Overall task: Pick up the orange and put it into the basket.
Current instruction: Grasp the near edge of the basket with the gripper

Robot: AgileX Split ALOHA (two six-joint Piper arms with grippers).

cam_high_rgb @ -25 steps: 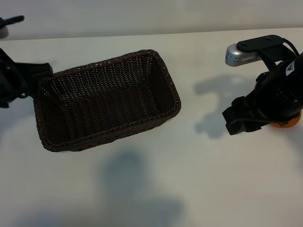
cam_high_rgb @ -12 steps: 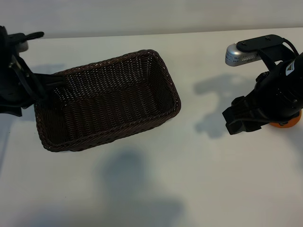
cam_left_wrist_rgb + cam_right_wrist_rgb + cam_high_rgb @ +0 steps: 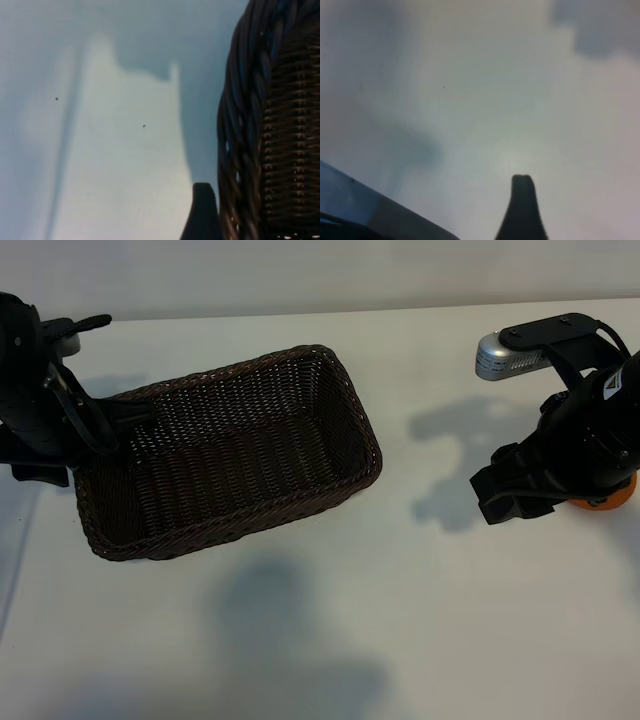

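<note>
Orange (image 3: 600, 502) under my right gripper (image 3: 590, 495), basket (image 3: 225, 455) well off toward the left arm.

Only a sliver of the fruit shows on the table (image 3: 400, 620) at the right edge of the exterior view, directly beneath the right wrist, so the right arm is plainly the nearer one; I judge the pick is its job, followed by a carry across to the basket. Those jaws have not closed on the fruit: they are still open well above the table, and the right wrist view shows one fingertip over bare table. My left gripper (image 3: 70, 435) sits at the basket's near short end, jaws spread wide, one fingertip just beside the braided rim.
</note>
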